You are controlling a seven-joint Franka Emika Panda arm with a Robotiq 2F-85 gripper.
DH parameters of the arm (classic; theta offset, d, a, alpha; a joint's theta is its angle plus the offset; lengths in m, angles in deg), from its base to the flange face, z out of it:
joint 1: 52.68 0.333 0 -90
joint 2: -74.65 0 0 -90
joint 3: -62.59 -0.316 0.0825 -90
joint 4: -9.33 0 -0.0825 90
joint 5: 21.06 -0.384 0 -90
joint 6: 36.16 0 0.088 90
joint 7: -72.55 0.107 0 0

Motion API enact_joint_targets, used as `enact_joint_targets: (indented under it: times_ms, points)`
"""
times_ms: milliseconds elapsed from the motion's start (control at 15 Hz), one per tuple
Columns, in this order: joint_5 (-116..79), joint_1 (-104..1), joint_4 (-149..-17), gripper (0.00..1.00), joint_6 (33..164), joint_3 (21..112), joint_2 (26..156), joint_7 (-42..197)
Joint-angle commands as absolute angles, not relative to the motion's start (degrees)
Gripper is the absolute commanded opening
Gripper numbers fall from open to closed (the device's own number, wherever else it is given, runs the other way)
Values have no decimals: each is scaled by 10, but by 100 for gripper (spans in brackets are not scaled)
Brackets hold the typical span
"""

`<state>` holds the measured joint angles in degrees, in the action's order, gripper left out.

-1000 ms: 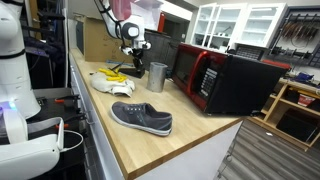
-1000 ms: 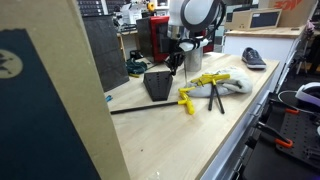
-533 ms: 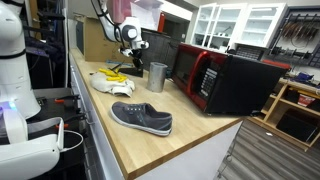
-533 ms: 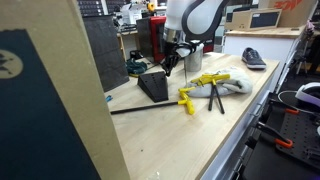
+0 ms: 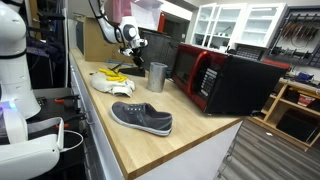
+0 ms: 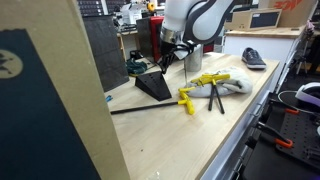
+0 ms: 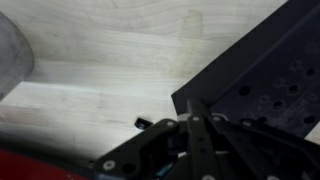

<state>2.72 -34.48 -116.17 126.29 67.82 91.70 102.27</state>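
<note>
Wooden workbench (image 5: 195,135) ran the length of a workshop lined with cabinets and tool racks. Near its far end a black perforated tray (image 6: 150,86) stood flat on its base, only its top face sloping. In the wrist view the gripper (image 7: 192,112) had its fingers pressed together, tips right at a corner of the tray (image 7: 270,70). Whether a thin lip of the tray was caught between them could not be made out. That slope was the tray's own shape; the tray had not been raised. It had not left the bench, and any lifting clear was not yet done.

Just beside the tray stood a metal cup (image 5: 157,76), and behind that a red and black microwave (image 5: 215,78). Yellow T-handled hex keys (image 6: 205,85) lay on a white cloth (image 5: 103,83) near the bench's front edge. A thin black rod (image 6: 135,107) lay on the wood below the tray. A grey shoe (image 5: 141,118) sat well apart from all of it.
</note>
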Motion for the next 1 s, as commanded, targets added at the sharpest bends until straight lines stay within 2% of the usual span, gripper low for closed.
enact_joint_targets:
  times_ms: [0,933]
  points:
    - [29,-336,-1144,0,1287,675,934,1031]
    - [15,-350,-1081,0,1319,644,990,1003]
